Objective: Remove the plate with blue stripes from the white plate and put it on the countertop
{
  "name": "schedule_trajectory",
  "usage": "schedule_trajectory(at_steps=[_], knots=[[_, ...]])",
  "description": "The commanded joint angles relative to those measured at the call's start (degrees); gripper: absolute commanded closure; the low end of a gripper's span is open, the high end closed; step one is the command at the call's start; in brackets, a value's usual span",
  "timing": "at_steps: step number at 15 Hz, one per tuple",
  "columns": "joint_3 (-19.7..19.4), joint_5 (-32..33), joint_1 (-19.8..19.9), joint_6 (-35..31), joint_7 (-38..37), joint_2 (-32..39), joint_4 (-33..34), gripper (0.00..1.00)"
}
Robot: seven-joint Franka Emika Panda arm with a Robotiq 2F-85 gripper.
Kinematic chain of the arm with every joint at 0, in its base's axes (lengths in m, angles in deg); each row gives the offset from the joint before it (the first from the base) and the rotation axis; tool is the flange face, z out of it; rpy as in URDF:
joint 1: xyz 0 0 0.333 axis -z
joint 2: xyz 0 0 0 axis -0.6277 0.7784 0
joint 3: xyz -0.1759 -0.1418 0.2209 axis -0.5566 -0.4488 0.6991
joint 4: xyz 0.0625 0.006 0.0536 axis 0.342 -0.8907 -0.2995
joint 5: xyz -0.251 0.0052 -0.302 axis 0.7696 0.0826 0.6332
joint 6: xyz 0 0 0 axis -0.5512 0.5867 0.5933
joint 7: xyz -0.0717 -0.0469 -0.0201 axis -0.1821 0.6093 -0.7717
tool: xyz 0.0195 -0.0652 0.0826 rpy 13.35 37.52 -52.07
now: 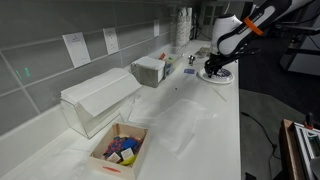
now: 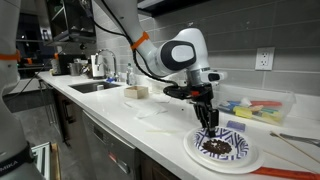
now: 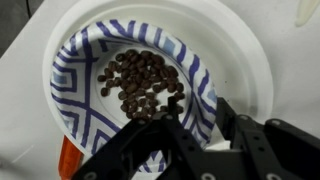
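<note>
The glossy white bench point(image 2: 150, 125) carries a round white plate point(image 3: 240, 60). Nested in it, the plate with blue stripes point(image 3: 80, 80) holds dark beans point(image 3: 140, 85). The claw point(image 3: 198, 114) stands apart, astride its five-o'clock rim.

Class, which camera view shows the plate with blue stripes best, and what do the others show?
The wrist view: the plate with blue stripes fills the picture, pattern and dark pieces clear. In an exterior view the plate appears slanted below the hand; in an exterior view it is a distant speck.
</note>
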Motion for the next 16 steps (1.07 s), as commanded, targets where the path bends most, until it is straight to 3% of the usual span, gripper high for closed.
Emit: schedule_trajectory(at_steps=[1,3,7,13,16], knots=[[-0.19,-0.10,-0.19,-1.25,0.09,1.81,0.75,0.62],[-0.25,0.01,-0.28,-1.36,-0.01,2.12,0.78,0.67],[-0.32,0.28,-0.51,-1.65,-0.07,2.69,0.80,0.67],[-0.48,0.82,-1.03,-1.76,-0.08,2.35,0.93,0.88],[-0.88,1.75,-1.37,-1.67,-0.47,2.00,0.99,0.83]])
